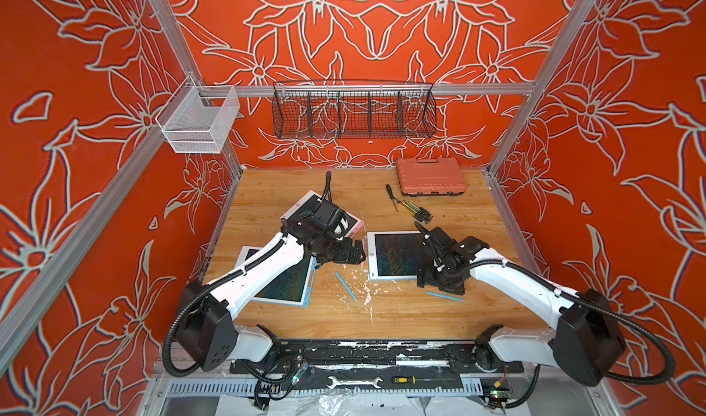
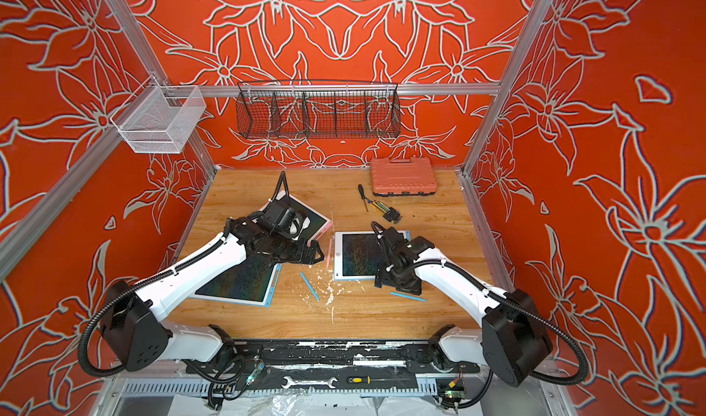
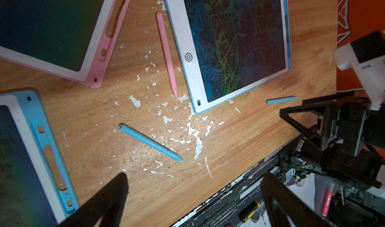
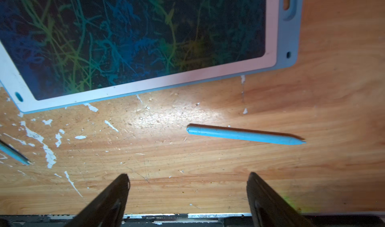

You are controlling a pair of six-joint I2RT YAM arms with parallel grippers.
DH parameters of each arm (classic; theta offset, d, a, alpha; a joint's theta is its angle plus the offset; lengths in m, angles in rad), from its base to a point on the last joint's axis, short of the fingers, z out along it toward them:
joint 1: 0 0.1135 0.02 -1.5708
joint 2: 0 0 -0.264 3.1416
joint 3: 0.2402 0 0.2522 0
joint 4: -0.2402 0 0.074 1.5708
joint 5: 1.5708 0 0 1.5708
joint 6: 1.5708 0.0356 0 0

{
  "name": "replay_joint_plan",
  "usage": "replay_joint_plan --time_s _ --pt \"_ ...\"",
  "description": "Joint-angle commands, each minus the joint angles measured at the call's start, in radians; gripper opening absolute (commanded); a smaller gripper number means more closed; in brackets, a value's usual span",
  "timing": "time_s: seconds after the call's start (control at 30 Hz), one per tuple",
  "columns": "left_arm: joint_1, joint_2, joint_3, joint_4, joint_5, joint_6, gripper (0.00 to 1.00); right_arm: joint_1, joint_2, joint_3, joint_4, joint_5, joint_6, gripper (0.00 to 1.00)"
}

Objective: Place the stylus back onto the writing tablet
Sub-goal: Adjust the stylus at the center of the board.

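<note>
Three writing tablets lie on the table (image 1: 489, 219): a blue tablet (image 1: 284, 286) at lower left under the left arm, a pink tablet (image 3: 62, 27) behind it, a second blue-edged tablet (image 1: 395, 255) at centre. The left end effector (image 3: 193, 194) hangs spread and empty above a blue stylus (image 1: 346, 287). The left wrist view shows all three styluses, including the pink stylus (image 3: 166, 52). The right end effector (image 4: 187, 194), released, hovers by another blue stylus (image 4: 245, 135) just below the centre tablet.

Top views bright, sharp; wrist views dim (central glare patch), near edges blurred.
</note>
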Motion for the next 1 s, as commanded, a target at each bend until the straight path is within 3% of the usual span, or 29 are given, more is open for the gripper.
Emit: replay_joint_plan --time_s 0.0,0.23,0.67,0.97 --pt "0.007 -0.026 0.035 -0.020 -0.004 0.049 0.97 0.007 -0.008 0.037 -0.090 0.072 -0.035 0.91" --pt "0.007 -0.020 0.024 0.006 -0.023 0.036 0.97 0.006 0.061 0.072 -0.137 0.097 -0.077 0.91" --pt "0.010 -0.039 -0.032 0.078 0.161 -0.008 0.97 -0.029 0.147 0.083 -0.088 0.053 -0.135 0.93" --pt "0.010 -0.042 -0.047 0.094 0.185 -0.006 0.97 -0.062 0.189 0.051 -0.060 -0.010 -0.185 0.94"
